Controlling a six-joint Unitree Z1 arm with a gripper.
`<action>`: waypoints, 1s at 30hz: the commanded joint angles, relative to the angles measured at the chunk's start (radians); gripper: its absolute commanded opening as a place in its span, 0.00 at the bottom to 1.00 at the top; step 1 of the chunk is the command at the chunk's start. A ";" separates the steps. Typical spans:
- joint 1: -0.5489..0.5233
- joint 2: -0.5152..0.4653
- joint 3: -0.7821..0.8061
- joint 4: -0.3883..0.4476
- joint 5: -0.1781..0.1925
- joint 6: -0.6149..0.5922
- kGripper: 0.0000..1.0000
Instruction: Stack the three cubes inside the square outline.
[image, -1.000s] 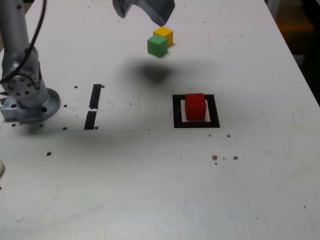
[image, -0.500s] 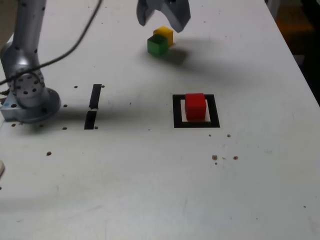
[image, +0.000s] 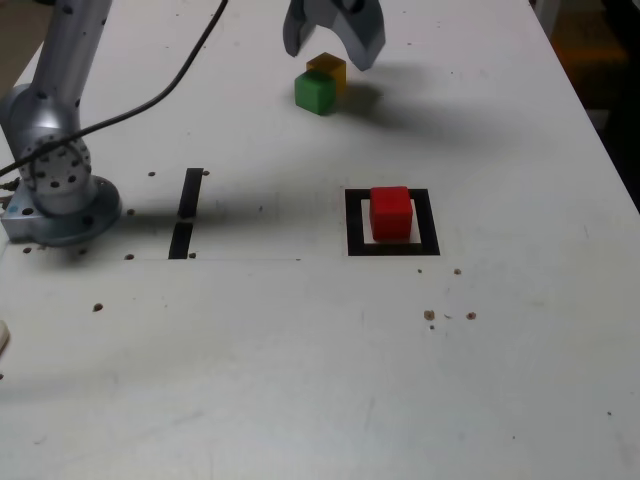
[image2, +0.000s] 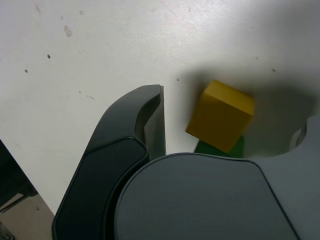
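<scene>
- Two black tape strips (image: 189, 192) are lying flat on the white table (image: 250, 350), between the arm's round base (image: 62, 210) and the cubes, as I'm watching the exterior view from its left to its right.
- A black cable (image: 140, 108) is sweeping across in front of the grey arm (image: 72, 75).
- The green cube (image: 315, 92) is sitting just beside the yellow cube (image: 328, 70), nearer the exterior camera and slightly to that view's left.
- Over that pair, the gripper (image: 327, 58) is hanging with its jaws spread wide, pointing down; it is holding nothing, and whether a finger is touching a cube I can't tell.
- Farther to the exterior view's right, the red cube (image: 391, 214) is resting inside the square outline (image: 354, 225), with white showing around it; the yellow and green ones are staying outside the frame.
- The wrist view is showing the yellow cube between the spread fingers, while the gripper's housing (image2: 200, 200) is hiding much of the green one.
- Only the exterior view is showing the red cube, the outline and the strips; only the wrist view is revealing the curved finger's flat inner face (image2: 157, 130) up close.
</scene>
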 joint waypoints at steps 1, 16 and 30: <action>0.008 0.009 -0.004 0.002 0.005 0.005 0.98; 0.018 0.075 0.004 -0.029 -0.039 0.047 0.93; 0.025 0.055 0.035 -0.063 -0.057 0.051 0.58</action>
